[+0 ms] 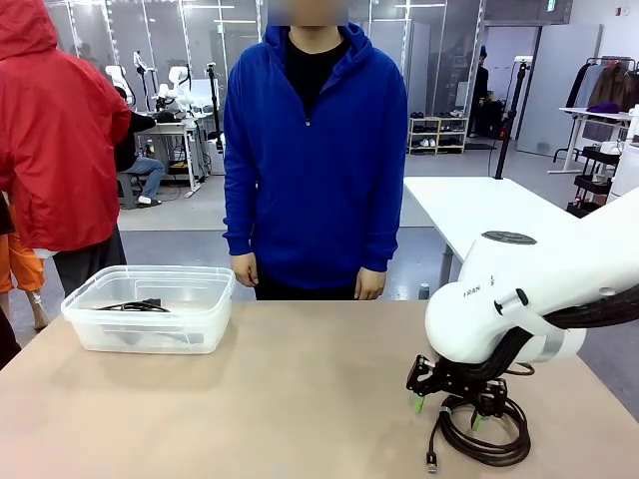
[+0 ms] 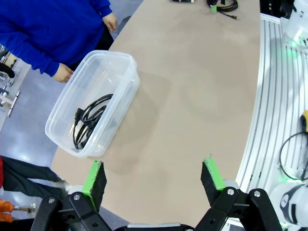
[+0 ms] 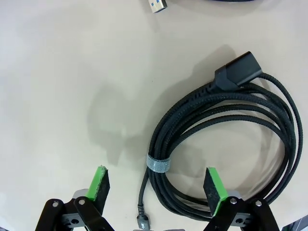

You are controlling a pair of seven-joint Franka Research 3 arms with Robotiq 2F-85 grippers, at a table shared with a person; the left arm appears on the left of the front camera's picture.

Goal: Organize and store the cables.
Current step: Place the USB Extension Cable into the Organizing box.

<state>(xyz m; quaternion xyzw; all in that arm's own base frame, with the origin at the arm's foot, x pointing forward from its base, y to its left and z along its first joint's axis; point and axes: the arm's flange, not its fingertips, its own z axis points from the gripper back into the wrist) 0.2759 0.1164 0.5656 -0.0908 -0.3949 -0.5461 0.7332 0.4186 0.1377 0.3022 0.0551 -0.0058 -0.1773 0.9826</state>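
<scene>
USB plug (image 3: 158, 5) half beyond the top edge

Left fingers (image 2: 96, 182) and right fingers (image 3: 215, 188) both spread wide, gripping nothing

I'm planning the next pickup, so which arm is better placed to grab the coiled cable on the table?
Probably right: the right gripper, open, hangs just above the cable, straddling one side of the coil. The left gripper is open near the bin, far off.
</scene>
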